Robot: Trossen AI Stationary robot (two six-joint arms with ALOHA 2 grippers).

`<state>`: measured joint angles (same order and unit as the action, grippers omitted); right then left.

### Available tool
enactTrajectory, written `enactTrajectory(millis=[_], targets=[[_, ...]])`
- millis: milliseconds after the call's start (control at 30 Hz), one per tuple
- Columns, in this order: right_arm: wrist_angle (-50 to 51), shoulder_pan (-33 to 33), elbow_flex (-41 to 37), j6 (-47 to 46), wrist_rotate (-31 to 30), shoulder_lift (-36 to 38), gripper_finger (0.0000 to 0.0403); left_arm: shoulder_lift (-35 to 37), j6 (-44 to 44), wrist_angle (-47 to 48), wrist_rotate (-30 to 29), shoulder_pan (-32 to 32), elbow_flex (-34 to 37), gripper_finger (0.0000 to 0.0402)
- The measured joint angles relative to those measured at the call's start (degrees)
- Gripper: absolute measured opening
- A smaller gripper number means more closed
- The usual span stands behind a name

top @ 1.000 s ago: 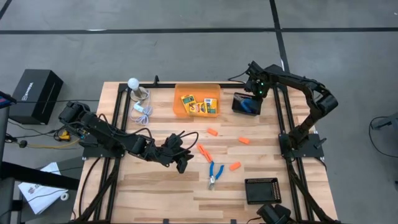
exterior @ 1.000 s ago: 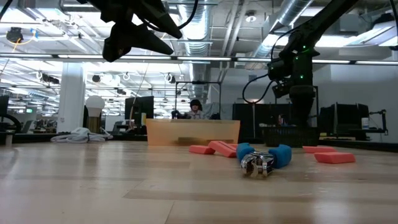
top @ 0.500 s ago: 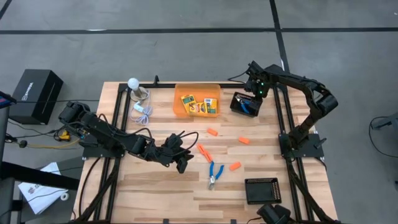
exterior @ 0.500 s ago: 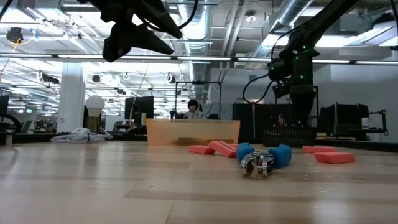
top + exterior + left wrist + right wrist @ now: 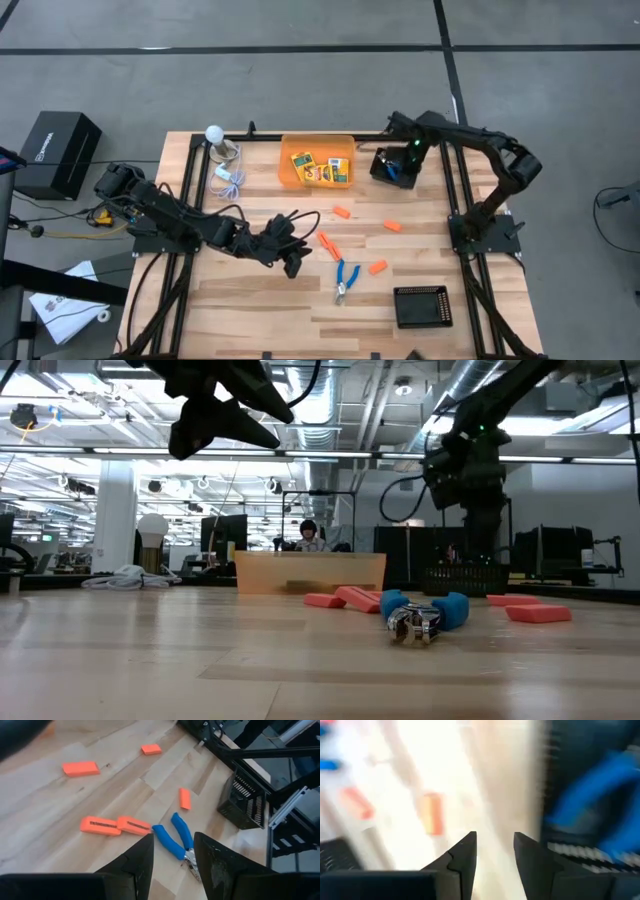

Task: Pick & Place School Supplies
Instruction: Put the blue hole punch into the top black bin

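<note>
From my station I see my left pincer (image 5: pixel 291 262) hanging above the middle of the counter (image 5: pixel 250 310), its fingers apart with nothing between them. Just ahead of it lie the blue-handled pliers (image 5: pixel 176 840), flat on the wood, with two orange stubby pieces (image 5: pixel 116 825) touching end to end beside the handles and three more orange pieces scattered farther out.

My right pincer (image 5: pixel 392 160) is up at the far end over the black ribbed tray (image 5: pixel 397 167), which has something blue (image 5: pixel 391 172) in it. Its fingers (image 5: pixel 461 859) stand parted and I see nothing gripped, though that wrist view is smeared, so I would not swear to it. The yellow-and-green boxes (image 5: pixel 325 168) sit inside the translucent orange bin (image 5: pixel 290 150); a second black tray (image 5: pixel 421 305) sits at the near right.

I judge the pliers fairly heavy and stiff, with short metal jaws; I would pinch across the plastic handles near the pivot. The orange pieces look light and slightly soft, best taken across their narrow sides.
</note>
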<state>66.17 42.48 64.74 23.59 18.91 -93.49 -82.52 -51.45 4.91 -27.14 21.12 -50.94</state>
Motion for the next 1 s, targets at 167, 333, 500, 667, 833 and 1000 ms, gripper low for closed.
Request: enactTrajectory(millis=[167,333,500,667,833,1000], targets=[[-1.0,-12.6,0.0,-1.2,4.2,1.8,0.0142,0.0,2.5,0.0,0.8,-1.8,0.0,0.0135],[-5.6,-24.7,0.0,-6.0,5.4,2.7,0.0149,0.0,5.9,0.0,2.2,-3.0,0.0,0.0135],[-10.4,-35.5,0.0,-11.1,3.8,2.4,0.0144,0.0,8.3,0.1,2.0,-4.0,0.9,0.0135],[-16.8,-43.0,0.0,-17.0,0.4,2.4,0.0143,0.7,7.6,2.4,1.4,-6.2,4.9,0.0135],[-20.7,-46.4,0.0,-21.2,-1.1,2.4,0.0149,5.4,6.0,2.6,1.2,-8.7,11.1,0.0135],[-24.1,-50.0,0.0,-21.3,-1.9,2.3,0.0149,14.4,4.5,2.8,0.8,-10.6,17.5,0.0135]])
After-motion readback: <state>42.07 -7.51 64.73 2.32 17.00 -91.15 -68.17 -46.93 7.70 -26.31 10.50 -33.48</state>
